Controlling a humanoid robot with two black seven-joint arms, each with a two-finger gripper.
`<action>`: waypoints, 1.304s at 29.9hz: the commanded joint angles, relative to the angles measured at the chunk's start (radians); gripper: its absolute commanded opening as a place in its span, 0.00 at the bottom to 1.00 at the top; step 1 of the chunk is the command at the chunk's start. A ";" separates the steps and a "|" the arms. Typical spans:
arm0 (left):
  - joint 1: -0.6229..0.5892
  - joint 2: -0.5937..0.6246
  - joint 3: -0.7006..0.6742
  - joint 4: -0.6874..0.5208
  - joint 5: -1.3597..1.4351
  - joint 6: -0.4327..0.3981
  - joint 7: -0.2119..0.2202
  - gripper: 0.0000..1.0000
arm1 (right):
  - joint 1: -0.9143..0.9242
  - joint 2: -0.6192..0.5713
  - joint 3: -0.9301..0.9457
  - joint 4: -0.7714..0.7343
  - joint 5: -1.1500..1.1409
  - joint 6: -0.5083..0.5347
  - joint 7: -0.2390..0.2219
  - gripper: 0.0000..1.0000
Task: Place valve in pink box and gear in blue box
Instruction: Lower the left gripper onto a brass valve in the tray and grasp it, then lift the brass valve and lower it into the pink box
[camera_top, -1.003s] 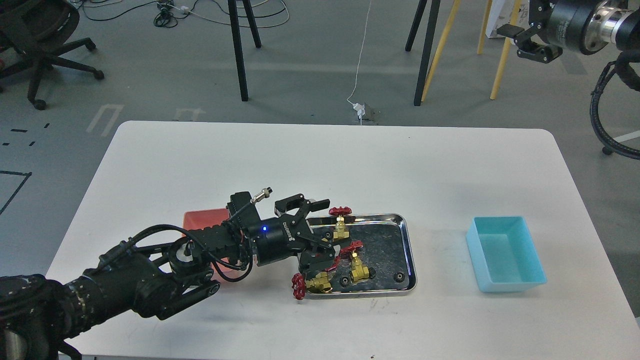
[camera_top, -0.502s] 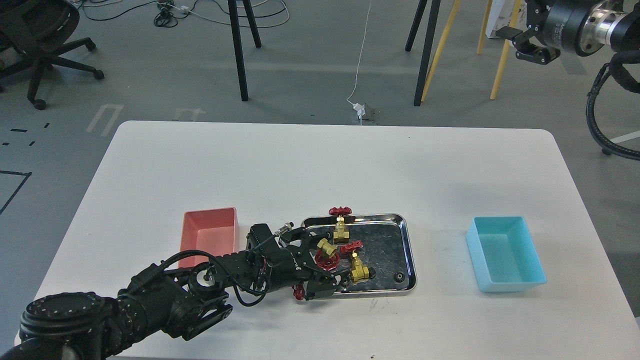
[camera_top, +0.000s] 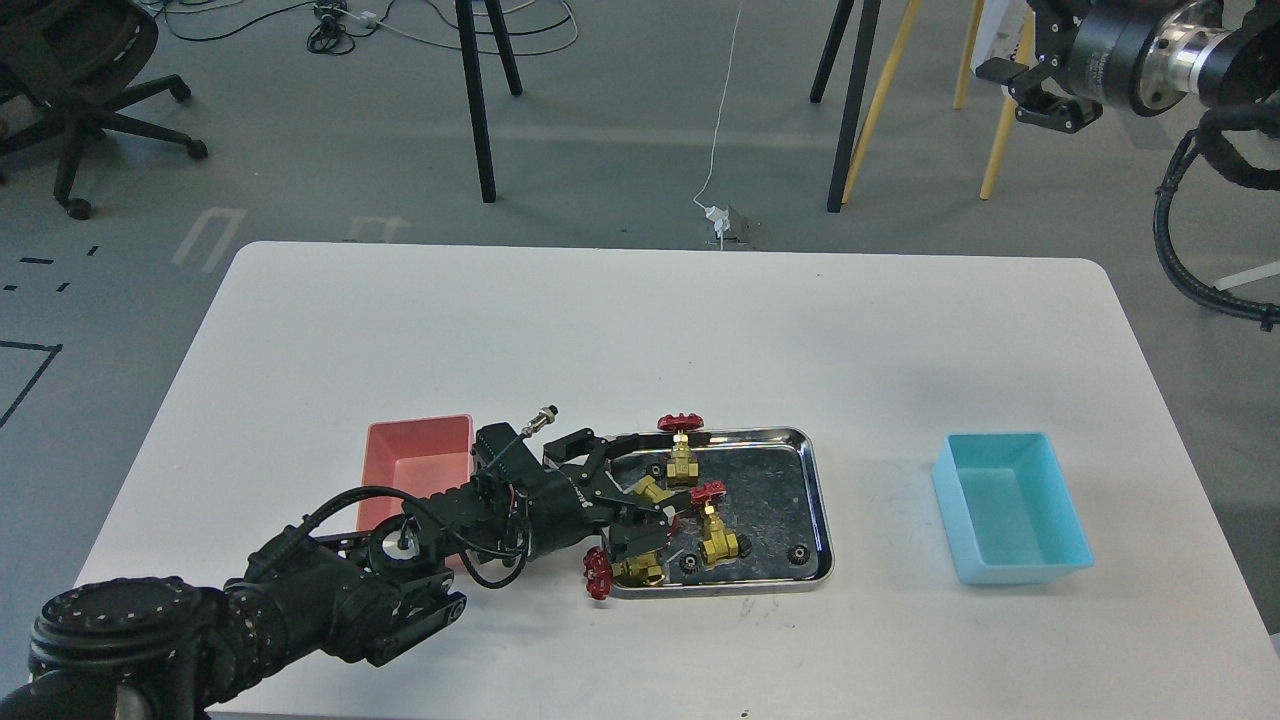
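My left gripper reaches into the left end of the steel tray and is open around a brass valve, whose red handwheel is hidden. Three more valves are there: one upright at the tray's back, one in the middle, and one at the front left rim. Small black gears lie in the tray at the front right and front middle. The pink box stands left of the tray, partly behind my left arm. The blue box stands at the right. My right gripper is open and empty, high at the upper right.
The white table carries the boxes and the tray in a row near the front. Beyond its far edge are stand legs, a cable and an office chair on the floor.
My left gripper dropped into the tray around a valve, then rose slightly, still open; the valve turned and its red wheel went out of sight. The right gripper drifted left.
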 joint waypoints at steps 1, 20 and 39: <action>0.005 0.001 0.002 0.001 -0.007 0.000 0.000 0.98 | 0.001 0.002 0.000 -0.002 0.000 0.000 0.000 0.98; 0.002 0.045 0.033 0.004 0.001 0.000 0.000 0.09 | 0.002 0.054 0.000 -0.075 -0.021 0.002 0.000 0.98; -0.053 0.419 -0.004 -0.364 -0.262 0.000 0.000 0.07 | -0.001 0.161 -0.003 -0.179 -0.025 0.012 -0.002 0.98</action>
